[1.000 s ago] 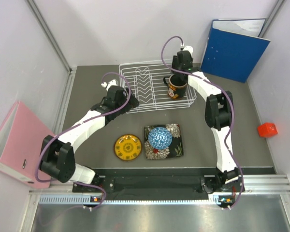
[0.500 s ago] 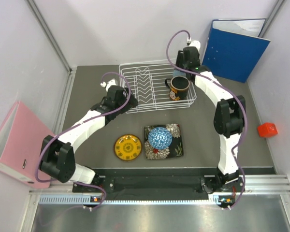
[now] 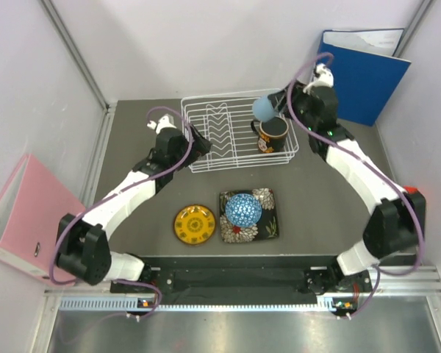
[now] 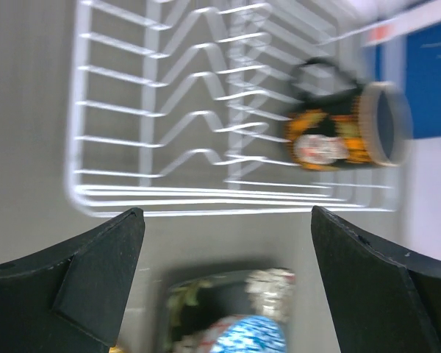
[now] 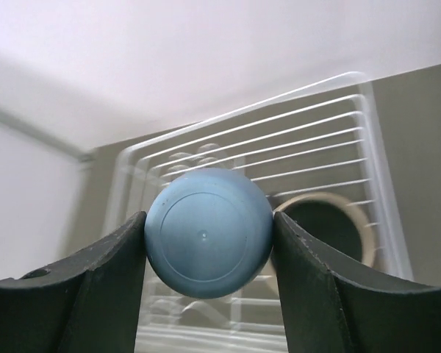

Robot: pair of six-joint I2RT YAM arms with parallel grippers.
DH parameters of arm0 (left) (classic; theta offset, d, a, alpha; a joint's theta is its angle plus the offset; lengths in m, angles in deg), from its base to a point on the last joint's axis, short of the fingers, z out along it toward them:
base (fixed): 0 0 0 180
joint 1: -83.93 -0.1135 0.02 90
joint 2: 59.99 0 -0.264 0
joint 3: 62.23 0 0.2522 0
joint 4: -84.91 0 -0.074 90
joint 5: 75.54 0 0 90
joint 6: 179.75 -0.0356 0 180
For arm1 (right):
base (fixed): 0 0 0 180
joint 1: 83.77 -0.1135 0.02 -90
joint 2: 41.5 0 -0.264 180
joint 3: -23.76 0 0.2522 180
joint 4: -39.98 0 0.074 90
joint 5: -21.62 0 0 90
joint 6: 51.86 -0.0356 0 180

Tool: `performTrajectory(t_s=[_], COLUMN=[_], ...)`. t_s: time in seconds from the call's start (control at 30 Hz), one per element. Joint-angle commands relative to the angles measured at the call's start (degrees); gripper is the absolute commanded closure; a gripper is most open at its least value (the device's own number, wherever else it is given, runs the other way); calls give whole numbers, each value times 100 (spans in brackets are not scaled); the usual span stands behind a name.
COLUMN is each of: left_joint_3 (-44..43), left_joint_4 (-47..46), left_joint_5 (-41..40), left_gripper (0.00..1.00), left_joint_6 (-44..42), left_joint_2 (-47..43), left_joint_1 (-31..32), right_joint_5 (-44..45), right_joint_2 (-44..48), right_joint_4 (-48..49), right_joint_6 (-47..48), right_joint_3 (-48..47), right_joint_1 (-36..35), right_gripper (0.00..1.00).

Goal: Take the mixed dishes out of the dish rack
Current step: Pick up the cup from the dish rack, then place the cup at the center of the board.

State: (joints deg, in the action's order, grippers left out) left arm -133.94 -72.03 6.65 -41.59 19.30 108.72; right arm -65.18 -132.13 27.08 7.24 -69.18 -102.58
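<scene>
My right gripper (image 3: 272, 110) is shut on the small light blue cup (image 3: 264, 109) and holds it in the air over the white wire dish rack (image 3: 206, 154); the cup's base fills the space between the fingers in the right wrist view (image 5: 208, 232). The dark patterned mug (image 3: 270, 134) stands in the rack's right part and shows below the cup (image 5: 325, 228). My left gripper (image 3: 198, 140) is open and empty at the rack's left front corner. The blue mosaic bowl (image 3: 243, 209) sits on the black floral plate (image 3: 267, 224). The yellow plate (image 3: 194, 224) lies to its left.
A blue binder (image 3: 356, 73) stands at the back right. A pink binder (image 3: 22, 217) leans at the left wall. A small red block (image 3: 407, 196) lies at the right. The rack (image 4: 169, 147) and mug (image 4: 338, 136) show blurred in the left wrist view.
My right gripper has lifted the light blue cup out of the rack. My left arm has shifted slightly toward the rack.
</scene>
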Motion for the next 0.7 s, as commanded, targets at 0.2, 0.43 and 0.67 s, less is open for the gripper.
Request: performTrajectory(t_s=[0.2,0.43,0.67], left_joint_3=[1573,2227,2236], left_joint_4=[-4463,-6624,-6573], left_joint_5=[2809,3522,3787], left_gripper=[1,4,5], left_joint_6=[1106,2065,2102], left_joint_2=[-1073,-968,-1029], left_joint_1=[-282,-282,-239], right_joint_5=[-2974,-2676,-2482], right_joint_2=[1811,1909,1531], right_joint_4=[4076,5065,5327], right_joint_6=[-3175,-3486,-3414], right_joint_3=[2958,4015,3971], right_joint_1=[26,-465,-905], right_gripper=[100,100,100])
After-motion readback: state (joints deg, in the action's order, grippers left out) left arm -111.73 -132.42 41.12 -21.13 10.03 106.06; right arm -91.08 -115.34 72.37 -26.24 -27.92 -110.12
